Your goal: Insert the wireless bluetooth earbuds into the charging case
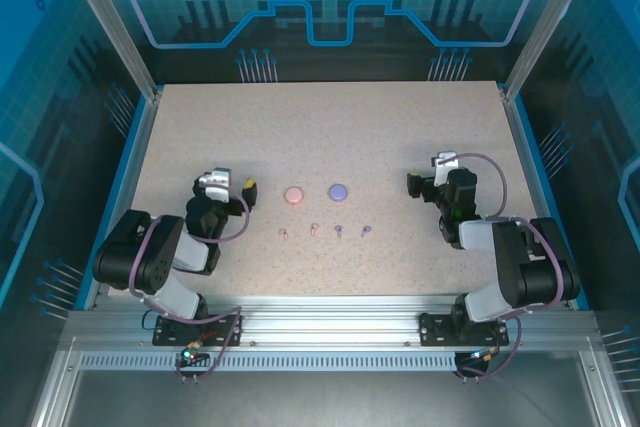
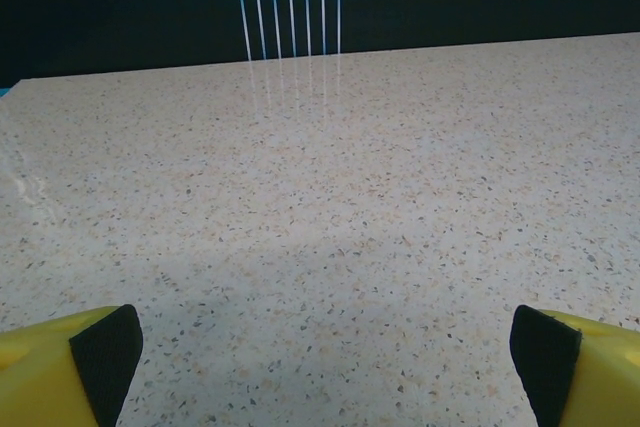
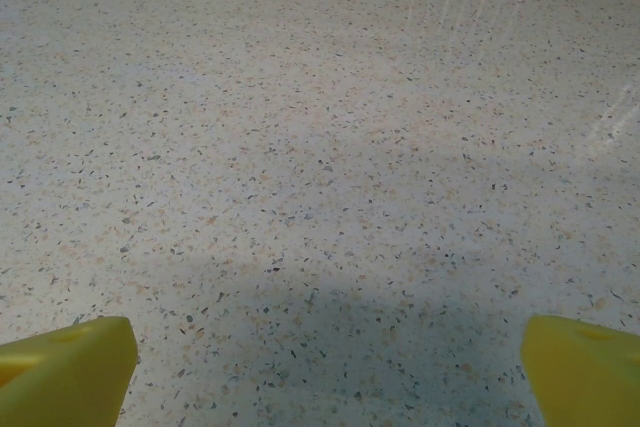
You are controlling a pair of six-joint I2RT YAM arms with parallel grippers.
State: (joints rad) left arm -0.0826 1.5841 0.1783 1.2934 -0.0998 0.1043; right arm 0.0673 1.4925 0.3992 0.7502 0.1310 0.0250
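Left claw [image 2: 322, 352] and right claw [image 3: 325, 362], both spread and empty, flank tiny stemmed pink and purple earbuds [image 1: 313, 228], rowed before matching round cases [image 1: 294, 194].

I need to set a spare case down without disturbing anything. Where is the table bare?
The far half of the table, beyond the pink case and purple case, is bare, as is the strip between the earbuds and the near edge. The centre is crowded: cases and earbuds lie between the left gripper and right gripper.
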